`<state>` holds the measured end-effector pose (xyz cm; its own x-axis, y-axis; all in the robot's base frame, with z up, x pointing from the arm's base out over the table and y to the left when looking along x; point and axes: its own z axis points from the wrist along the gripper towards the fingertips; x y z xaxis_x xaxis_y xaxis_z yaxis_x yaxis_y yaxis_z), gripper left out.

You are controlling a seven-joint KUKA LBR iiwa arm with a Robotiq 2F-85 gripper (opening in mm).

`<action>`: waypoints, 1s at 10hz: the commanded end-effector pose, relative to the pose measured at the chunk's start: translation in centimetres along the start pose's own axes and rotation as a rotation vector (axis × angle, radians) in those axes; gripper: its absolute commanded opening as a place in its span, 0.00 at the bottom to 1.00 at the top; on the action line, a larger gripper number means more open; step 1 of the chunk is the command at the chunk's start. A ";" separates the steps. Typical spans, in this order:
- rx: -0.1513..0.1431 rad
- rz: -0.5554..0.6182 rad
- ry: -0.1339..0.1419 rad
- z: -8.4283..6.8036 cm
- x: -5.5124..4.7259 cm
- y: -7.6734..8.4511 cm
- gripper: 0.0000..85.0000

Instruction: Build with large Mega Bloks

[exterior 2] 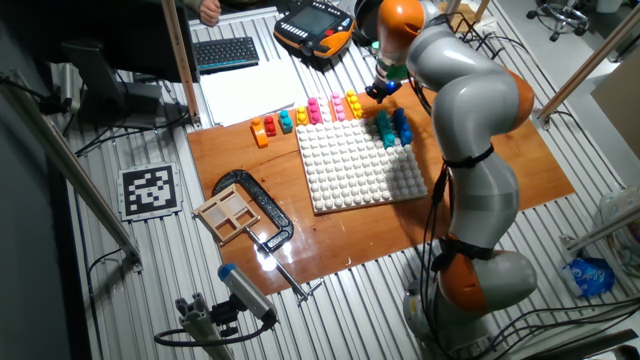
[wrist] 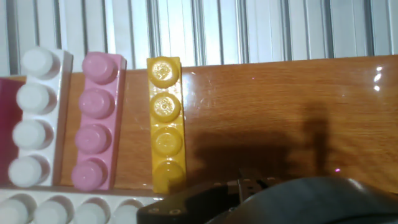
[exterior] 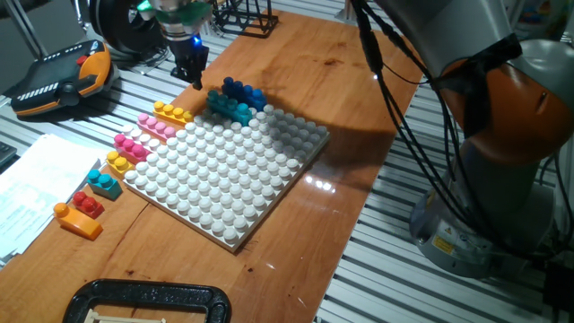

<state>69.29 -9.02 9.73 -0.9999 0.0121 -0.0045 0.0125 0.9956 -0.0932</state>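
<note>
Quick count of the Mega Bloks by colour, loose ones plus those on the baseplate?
yellow bricks: 2
pink bricks: 2 (one light, one magenta)
whitish brick: 1 (clear only in hand view)
teal bricks: 2
blue brick: 1 (possibly stacked, cannot tell)
red brick: 1
orange brick: 1
Total: 10

White studded baseplate (exterior: pixel 229 170) on the wooden table (exterior: pixel 359 99) — black clamp (exterior 2: pixel 262 210) nearby.

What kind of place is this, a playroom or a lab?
Most likely a robotics lab: a robot arm works over a wooden table, with a teach pendant, a keyboard and a printed marker tag nearby.
</note>
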 end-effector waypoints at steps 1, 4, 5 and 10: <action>0.006 -0.025 -0.017 -0.1 0.0 0.1 0.00; -0.034 -0.008 -0.014 -0.2 -0.3 0.5 0.00; -0.032 0.007 -0.006 -0.6 -1.0 1.7 0.00; -0.036 0.041 -0.021 -0.7 -2.4 6.4 0.00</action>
<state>71.88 -2.60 9.80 -0.9983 0.0507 -0.0283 0.0521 0.9972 -0.0536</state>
